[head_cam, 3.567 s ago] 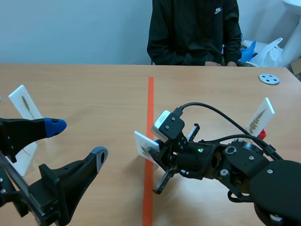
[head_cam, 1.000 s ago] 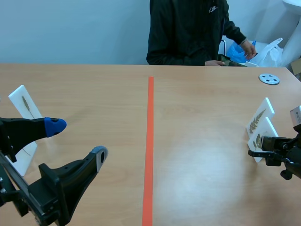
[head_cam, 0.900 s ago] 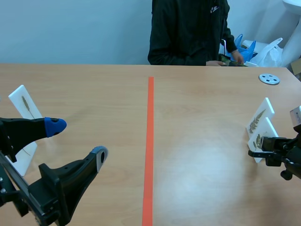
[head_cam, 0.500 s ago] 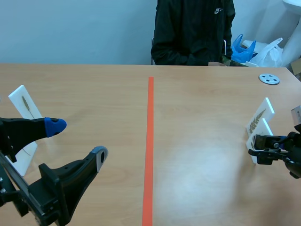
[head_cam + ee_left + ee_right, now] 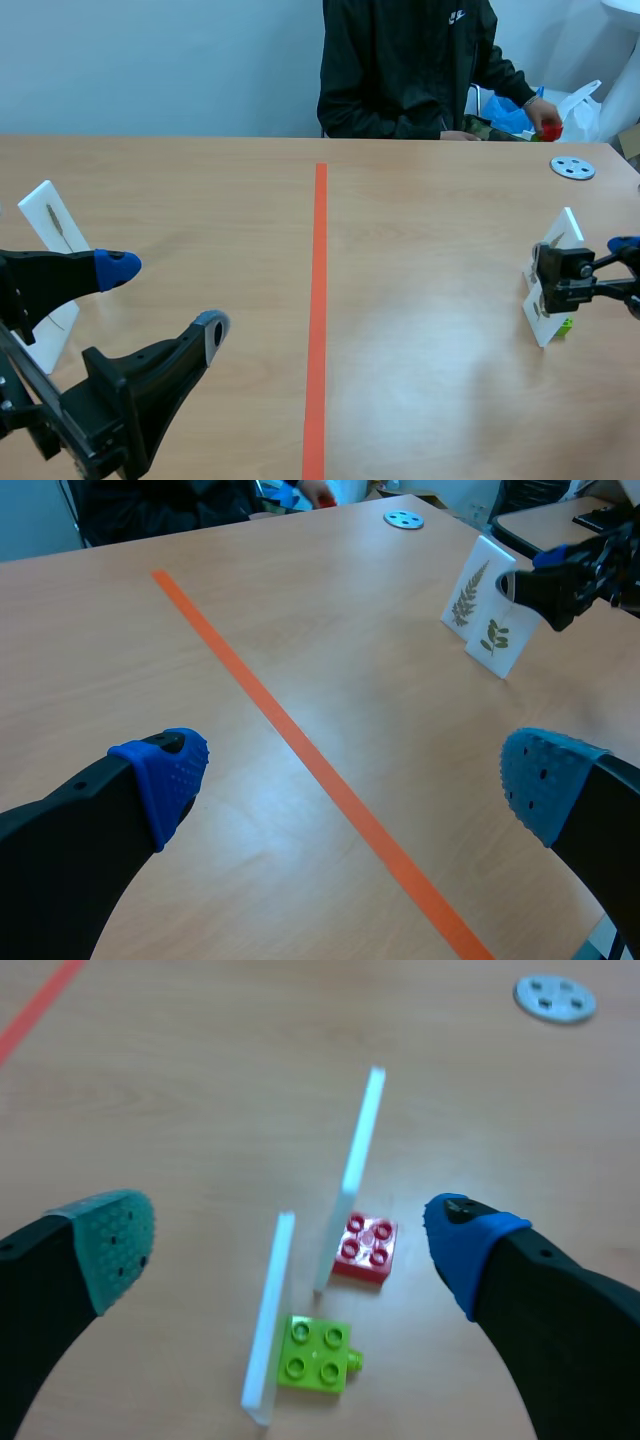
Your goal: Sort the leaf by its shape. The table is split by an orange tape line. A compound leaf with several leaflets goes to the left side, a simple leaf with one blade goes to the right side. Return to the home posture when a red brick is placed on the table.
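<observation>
Two white leaf cards stand right of the orange tape line (image 5: 319, 300). The rear card (image 5: 558, 238) shows a fern-like leaf and stands in a red brick base (image 5: 366, 1248). The front card (image 5: 541, 312) bears a small green sprig (image 5: 493, 637) and stands in a green brick base (image 5: 320, 1352). My right gripper (image 5: 590, 258) hovers just above these cards, open; in its wrist view the gripper (image 5: 290, 1238) touches neither card. My left gripper (image 5: 165, 300) is open and holds nothing, low at the near left. A person's hand holds a small red thing (image 5: 548, 129) beyond the far right edge.
Two more white leaf cards stand at the left: one (image 5: 52, 222) upright with a slim leaf, one (image 5: 50, 325) partly hidden behind my left arm. A grey disc (image 5: 572, 167) lies at the far right. A person sits across the table.
My right gripper has opened, let go of the front card and risen a little; the card now stands alone before the rear card. The person's hand has picked up a red thing.
</observation>
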### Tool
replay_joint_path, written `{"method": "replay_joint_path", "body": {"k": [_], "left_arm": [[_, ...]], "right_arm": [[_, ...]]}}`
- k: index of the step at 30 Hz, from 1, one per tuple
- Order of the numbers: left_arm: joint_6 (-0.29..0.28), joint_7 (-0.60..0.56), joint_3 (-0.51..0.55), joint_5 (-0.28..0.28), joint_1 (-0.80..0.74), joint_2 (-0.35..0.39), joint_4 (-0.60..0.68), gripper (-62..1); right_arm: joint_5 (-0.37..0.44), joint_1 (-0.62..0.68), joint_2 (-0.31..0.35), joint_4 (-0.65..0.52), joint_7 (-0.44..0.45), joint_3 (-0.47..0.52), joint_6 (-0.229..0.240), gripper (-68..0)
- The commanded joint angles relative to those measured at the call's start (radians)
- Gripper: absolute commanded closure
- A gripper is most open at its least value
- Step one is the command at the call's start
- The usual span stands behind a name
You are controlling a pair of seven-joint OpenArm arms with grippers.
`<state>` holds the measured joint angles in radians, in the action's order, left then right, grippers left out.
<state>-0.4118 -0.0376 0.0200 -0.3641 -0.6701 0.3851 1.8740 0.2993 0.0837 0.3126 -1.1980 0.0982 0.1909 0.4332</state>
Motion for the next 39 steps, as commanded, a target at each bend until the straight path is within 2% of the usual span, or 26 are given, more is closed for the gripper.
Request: {"method": "replay_joint_path", "body": {"k": [1, 7, 10, 16, 23, 30, 39], "left_arm": [[0.002, -0.018, 0.001, -0.007, 0.003, -0.002, 0.015, -62.3], [0.002, -0.018, 0.001, -0.007, 0.003, -0.002, 0.015, -62.3], [0.002, -0.018, 0.001, -0.007, 0.003, -0.002, 0.015, -62.3], [0.002, -0.018, 0.001, -0.007, 0.003, -0.002, 0.015, -62.3], [0.001, -0.018, 0.001, -0.007, 0.003, -0.002, 0.015, -62.3], [0.001, -0.014, 0.001, -0.007, 0.003, -0.002, 0.015, -62.3], [0.001, -0.016, 0.001, -0.007, 0.003, -0.002, 0.015, -62.3]], "right_arm": [[0.035, 0.001, 0.031, -0.055, -0.006, 0.014, 0.023, -60.2], [0.111, 0.072, 0.040, -0.229, -0.098, 0.014, 0.106, -65.5], [0.164, 0.126, 0.039, -0.332, -0.154, 0.013, 0.134, -65.5], [0.236, 0.253, 0.039, -0.531, -0.251, 0.013, 0.138, -65.5], [0.271, 0.402, 0.039, -0.703, -0.285, 0.013, 0.137, -65.5], [0.290, 0.499, 0.039, -0.789, -0.299, 0.011, 0.137, -65.5], [0.289, 0.506, 0.039, -0.793, -0.298, 0.011, 0.137, -65.5]]}}
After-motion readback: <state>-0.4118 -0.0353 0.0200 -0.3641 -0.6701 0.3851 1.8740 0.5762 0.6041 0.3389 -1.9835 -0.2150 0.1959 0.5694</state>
